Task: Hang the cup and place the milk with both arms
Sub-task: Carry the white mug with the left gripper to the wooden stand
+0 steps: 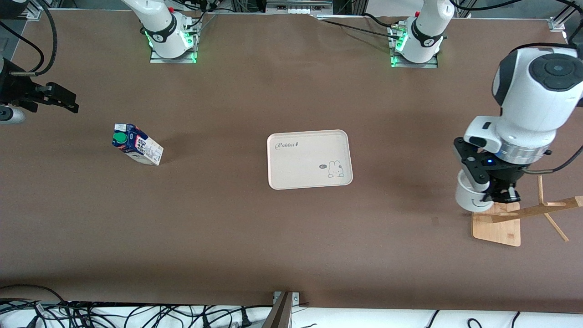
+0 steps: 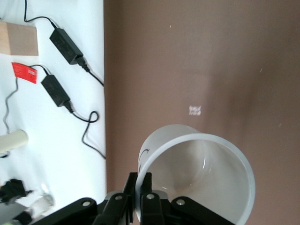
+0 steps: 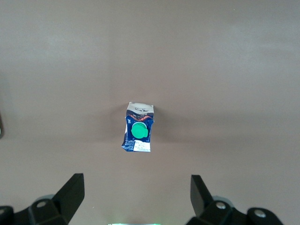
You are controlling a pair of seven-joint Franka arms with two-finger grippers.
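My left gripper [image 1: 494, 195] is shut on the rim of the white cup [image 1: 469, 198] and holds it in the air, just over the base of the wooden rack [image 1: 496, 228] at the left arm's end of the table. In the left wrist view the fingers [image 2: 142, 180] pinch the cup's wall [image 2: 201, 187], and its open mouth faces the camera. The handle is hidden, but the smile of the face shows on the cup's side. The milk carton [image 1: 136, 145] stands upright near the right arm's end. My right gripper [image 1: 63, 100] is open and empty, up in the air and apart from the carton [image 3: 138, 133].
A pale tray [image 1: 309, 136] with a rabbit print lies in the middle of the table. The rack's long peg [image 1: 542, 208] slants out toward the table's edge. Power adapters and cables [image 2: 61, 89] lie on a white surface past the table's edge.
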